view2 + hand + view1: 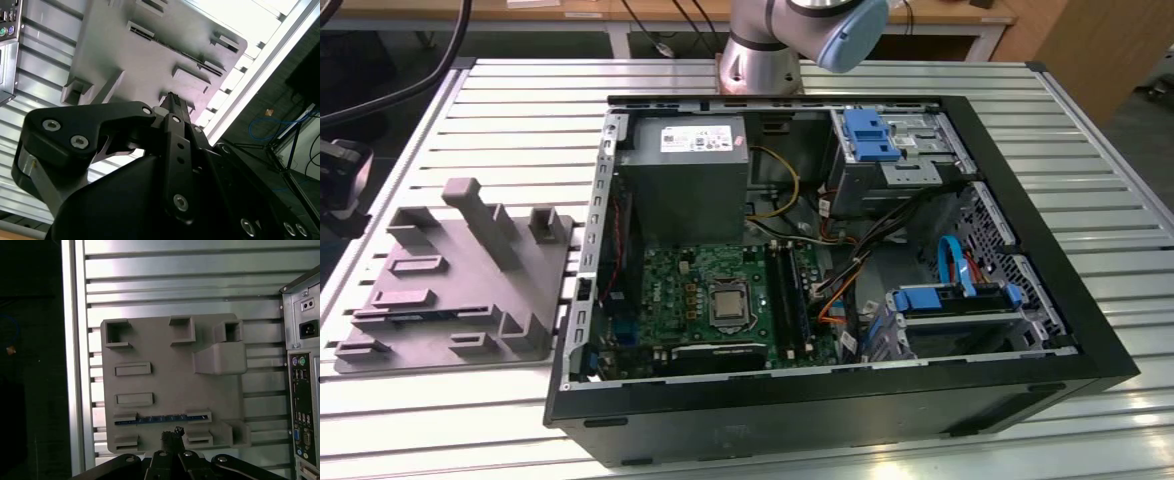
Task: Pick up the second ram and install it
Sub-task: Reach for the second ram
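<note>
Grey block (170, 375): rested on slatted surface (175, 285).
Ram (162, 419): lay in block slot.
Fingers (169, 436): closed, empty, poised near ram.

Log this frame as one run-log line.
phase: pre-grasp | hand: shut, empty, over grey plastic slotted holder block | long thin blue-edged memory stick: lying in holder slot, not yet picked

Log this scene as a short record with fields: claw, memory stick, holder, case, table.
claw: above the grey holder, close to the memory stick
memory stick: on edge in a slot of the holder
grey holder: flat on the table, beside the case
computer case: side open, circuit board exposed
table: slatted metal
</note>
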Tool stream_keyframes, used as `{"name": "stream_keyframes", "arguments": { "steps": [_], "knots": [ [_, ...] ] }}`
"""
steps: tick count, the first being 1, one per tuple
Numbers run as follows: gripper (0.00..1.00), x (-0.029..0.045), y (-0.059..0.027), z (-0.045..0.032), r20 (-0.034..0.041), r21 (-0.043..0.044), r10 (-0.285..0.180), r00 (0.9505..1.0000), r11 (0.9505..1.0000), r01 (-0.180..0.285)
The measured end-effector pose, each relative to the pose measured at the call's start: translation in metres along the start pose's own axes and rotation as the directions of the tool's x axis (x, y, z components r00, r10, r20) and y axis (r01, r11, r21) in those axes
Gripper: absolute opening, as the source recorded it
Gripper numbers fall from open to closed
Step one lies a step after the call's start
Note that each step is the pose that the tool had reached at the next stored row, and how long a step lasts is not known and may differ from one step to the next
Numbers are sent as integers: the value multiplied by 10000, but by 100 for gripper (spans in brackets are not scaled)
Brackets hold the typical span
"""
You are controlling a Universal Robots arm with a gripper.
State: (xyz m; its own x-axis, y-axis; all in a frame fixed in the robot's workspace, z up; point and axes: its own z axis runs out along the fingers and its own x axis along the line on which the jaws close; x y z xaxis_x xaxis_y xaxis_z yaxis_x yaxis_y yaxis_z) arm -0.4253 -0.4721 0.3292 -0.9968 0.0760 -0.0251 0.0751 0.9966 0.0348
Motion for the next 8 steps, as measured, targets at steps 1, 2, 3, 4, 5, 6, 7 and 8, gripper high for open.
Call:
{"name": "stream_keyframes", "arguments": {
  "steps": [1,2,3,4,5,6,7,8],
  "knots": [
    [10,0,0,4,1,-1,-1,10000,10000,1],
    [10,0,0,4,1,-1,0,10000,10000,0],
    [10,0,0,4,1,-1,0,10000,10000,0],
    [10,0,0,4,1,-1,0,10000,10000,0],
    [10,0,0,5,1,-1,-1,10000,10000,1],
    [10,0,0,6,2,-1,-1,10000,10000,1],
    [10,0,0,8,3,-2,-1,10000,10000,1],
    [10,0,0,9,2,-1,-1,10000,10000,1]
  ]
}}
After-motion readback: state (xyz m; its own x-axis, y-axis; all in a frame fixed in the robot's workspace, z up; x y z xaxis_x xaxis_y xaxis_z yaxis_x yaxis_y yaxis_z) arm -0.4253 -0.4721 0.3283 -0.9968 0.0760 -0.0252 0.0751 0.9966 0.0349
